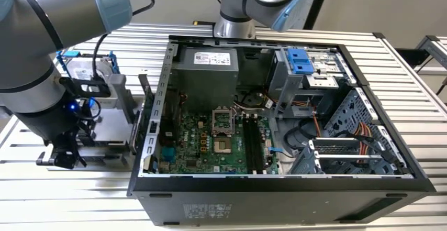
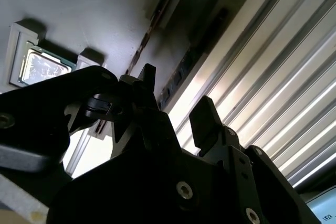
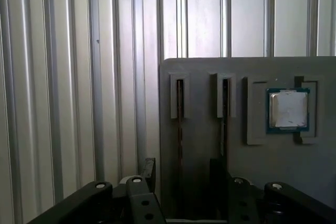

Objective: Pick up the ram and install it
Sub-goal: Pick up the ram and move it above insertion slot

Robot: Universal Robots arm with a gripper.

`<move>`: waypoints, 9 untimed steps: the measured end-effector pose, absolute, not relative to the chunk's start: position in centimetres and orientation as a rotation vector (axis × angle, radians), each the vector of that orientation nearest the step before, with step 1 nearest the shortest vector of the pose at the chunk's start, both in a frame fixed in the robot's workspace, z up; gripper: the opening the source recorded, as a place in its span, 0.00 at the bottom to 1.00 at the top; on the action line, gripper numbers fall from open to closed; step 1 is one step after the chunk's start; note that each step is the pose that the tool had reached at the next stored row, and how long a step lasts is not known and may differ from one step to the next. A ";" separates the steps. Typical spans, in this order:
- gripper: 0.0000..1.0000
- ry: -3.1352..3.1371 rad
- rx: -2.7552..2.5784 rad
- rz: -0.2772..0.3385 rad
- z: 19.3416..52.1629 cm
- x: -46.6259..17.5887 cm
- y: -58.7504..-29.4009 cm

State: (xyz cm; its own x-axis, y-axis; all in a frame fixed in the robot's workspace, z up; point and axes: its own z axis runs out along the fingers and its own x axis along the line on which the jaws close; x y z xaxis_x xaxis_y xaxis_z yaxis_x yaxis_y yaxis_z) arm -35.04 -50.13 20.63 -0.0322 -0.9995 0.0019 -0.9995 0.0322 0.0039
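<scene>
In both wrist views two ram sticks stand on edge in narrow slots of a grey holder plate (image 3: 205, 140). One ram (image 3: 180, 109) lies in line with the gap between my black fingers (image 3: 148, 170); the other ram (image 3: 224, 106) runs toward the opposite finger. The second wrist view shows a thin brown ram edge (image 2: 152, 24) leading to one fingertip and a darker stick (image 2: 179, 73) in the gap. My gripper (image 3: 183, 174) (image 2: 178, 98) is open, holding nothing, low at the exterior view's left (image 1: 63, 155). I cannot tell whether a finger touches a stick.
A square silver CPU (image 3: 287, 109) sits in a pocket of the same plate. The open computer case (image 1: 279, 181) holds the motherboard with its long black slots (image 1: 252, 147). A hard drive in a blue frame (image 1: 84, 68) stands behind my arm. A second arm's base (image 1: 234, 26) rises behind the case.
</scene>
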 end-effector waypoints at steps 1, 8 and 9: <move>1.00 -2.254 2.182 -0.002 20.5 -35.0 -50.1; 1.00 -2.256 2.181 -0.002 20.0 -35.0 -50.1; 1.00 -2.256 2.180 -0.002 19.9 -35.0 -50.1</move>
State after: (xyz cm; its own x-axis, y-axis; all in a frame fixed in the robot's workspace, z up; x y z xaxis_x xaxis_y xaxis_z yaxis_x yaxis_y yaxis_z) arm -35.03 -50.13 19.88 -0.0342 -0.9994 0.0018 -0.9994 0.0342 0.0039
